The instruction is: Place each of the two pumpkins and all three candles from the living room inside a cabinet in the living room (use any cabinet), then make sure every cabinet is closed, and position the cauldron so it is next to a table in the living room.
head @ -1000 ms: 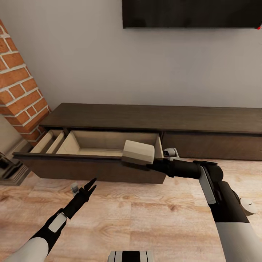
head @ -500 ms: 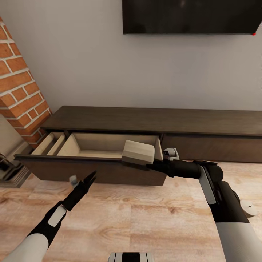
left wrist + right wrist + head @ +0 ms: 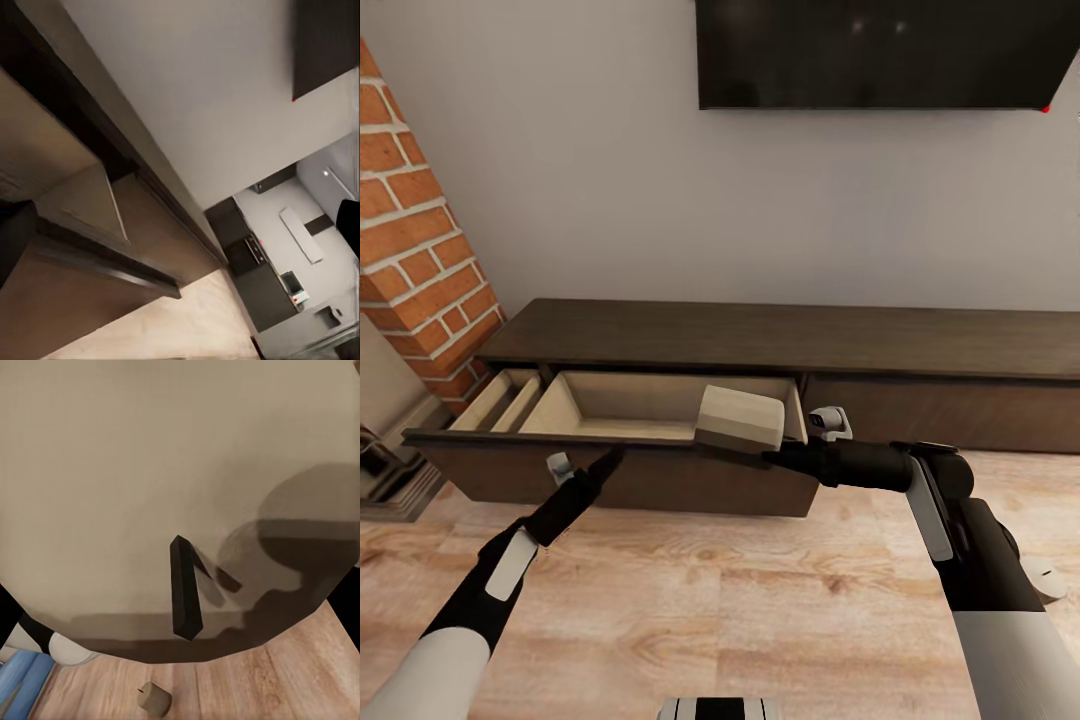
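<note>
One candle (image 3: 739,419) sits clamped in the right gripper (image 3: 768,455), a stubby tan-beige cylinder lying tilted, held over the front right corner of the open drawer (image 3: 622,408); in the right wrist view the candle (image 3: 150,472) looms large and close, with its dark wick standing out from its face; below it in that view a second small tan candle (image 3: 154,699) stands on the wooden floor (image 3: 247,686), well apart from the held one. The right arm reaches in from the right side of the head view, its black forearm nearly level with the drawer front.

The left gripper (image 3: 598,470) points up toward the dark front panel of the same drawer, its tips just at the panel's upper edge; the fingers are spread wide open with nothing between them, though whether they touch the wood I cannot tell; the left wrist view looks along the cabinet (image 3: 112,217), showing the pale drawer interior and the dark rim.

The cabinet (image 3: 920,345) is long, low and dark brown, set against a grey wall (image 3: 610,180) beneath a black television (image 3: 880,55); its left drawer is pulled out, pale wood inside, with a narrow divided section at the far left; the drawer front to the right is shut; a brick column (image 3: 415,250) stands at the cabinet's left end.
</note>
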Robot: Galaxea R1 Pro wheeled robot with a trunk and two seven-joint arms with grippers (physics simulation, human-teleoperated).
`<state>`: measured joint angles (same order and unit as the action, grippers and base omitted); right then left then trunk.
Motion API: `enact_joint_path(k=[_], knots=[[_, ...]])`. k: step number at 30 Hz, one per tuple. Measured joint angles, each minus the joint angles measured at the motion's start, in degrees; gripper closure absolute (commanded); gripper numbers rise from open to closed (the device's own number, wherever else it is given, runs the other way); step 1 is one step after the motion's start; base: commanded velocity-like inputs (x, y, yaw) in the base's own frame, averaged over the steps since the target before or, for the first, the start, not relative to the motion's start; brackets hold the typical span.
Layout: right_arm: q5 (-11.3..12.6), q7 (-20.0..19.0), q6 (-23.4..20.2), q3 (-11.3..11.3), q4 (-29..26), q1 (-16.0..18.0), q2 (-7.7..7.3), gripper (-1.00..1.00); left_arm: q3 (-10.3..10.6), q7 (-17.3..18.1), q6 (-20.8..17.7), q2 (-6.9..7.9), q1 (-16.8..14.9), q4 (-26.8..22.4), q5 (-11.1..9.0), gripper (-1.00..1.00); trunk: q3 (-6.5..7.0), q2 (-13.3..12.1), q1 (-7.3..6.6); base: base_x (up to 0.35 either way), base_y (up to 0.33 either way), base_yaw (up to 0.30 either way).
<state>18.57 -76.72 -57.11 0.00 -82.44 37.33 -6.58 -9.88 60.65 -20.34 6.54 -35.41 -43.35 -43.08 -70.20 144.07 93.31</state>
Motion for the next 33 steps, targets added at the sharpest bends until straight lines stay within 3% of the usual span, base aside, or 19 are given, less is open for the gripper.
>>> enact_joint_path(k=[10,18,24,33], knots=[[0.0,0.1,0.0,0.0,0.0,0.0,0.0,1.0,-0.1,-0.1,-2.0,0.02,0.0,-6.3,0.5,-1.0,0.9,0.0,0.0,0.0,0.0,0.0],[0.0,0.1,0.0,0.0,0.0,0.0,0.0,1.0,-0.2,-0.4,-6.0,0.05,0.0,-9.4,0.6,-1.0,1.62,0.0,0.0,0.0,0.0,0.0],[0.0,0.1,0.0,0.0,0.0,0.0,0.0,1.0,-0.3,-3.8,-9.7,0.33,0.0,-15.1,0.7,-1.0,2.16,0.0,0.0,0.0,0.0,0.0],[-0.1,0.2,0.0,0.0,0.0,0.0,0.0,1.0,-0.5,-11.6,-19.9,0.76,0.0,-26.1,0.5,-1.0,2.97,0.0,0.0,0.0,0.0,0.0]])
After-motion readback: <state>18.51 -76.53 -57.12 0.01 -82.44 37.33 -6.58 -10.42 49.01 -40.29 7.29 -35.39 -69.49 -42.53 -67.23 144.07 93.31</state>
